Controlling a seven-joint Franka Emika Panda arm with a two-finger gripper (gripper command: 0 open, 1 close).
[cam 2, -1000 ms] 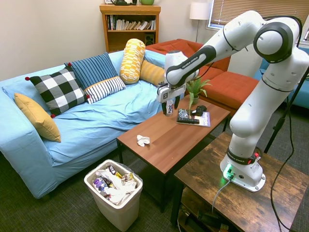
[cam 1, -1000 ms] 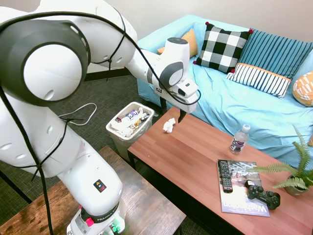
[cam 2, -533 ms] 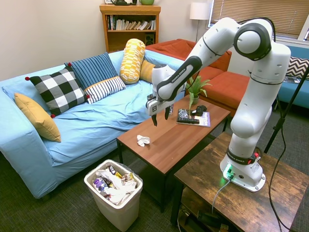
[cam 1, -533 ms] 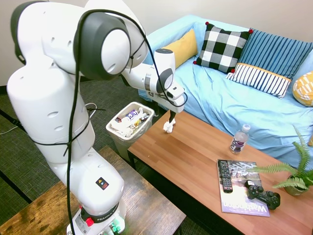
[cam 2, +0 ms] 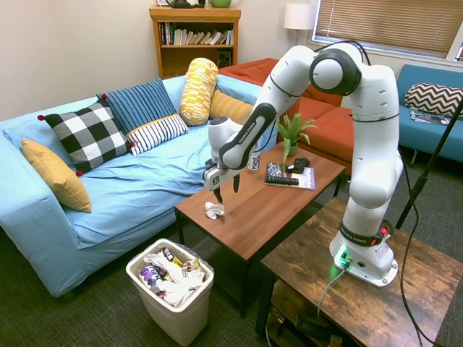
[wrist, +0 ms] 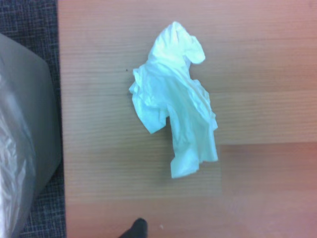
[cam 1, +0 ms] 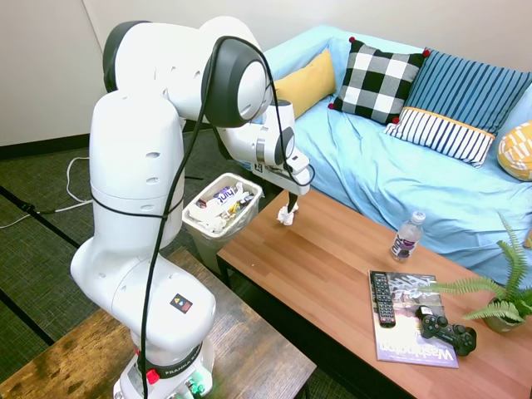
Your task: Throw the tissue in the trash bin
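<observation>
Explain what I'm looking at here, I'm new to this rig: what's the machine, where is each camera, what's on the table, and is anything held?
It is one white robot arm with a two-finger gripper. Two pictures come from room cameras on opposite sides of it; the third looks straight down from the wrist. On the table lie the tissue, a bottle, a magazine with a remote on it, a game controller and a plant. The bin stands on the floor by the table's end, full of rubbish. Nothing is held: the gripper hangs open just above the tissue.
</observation>
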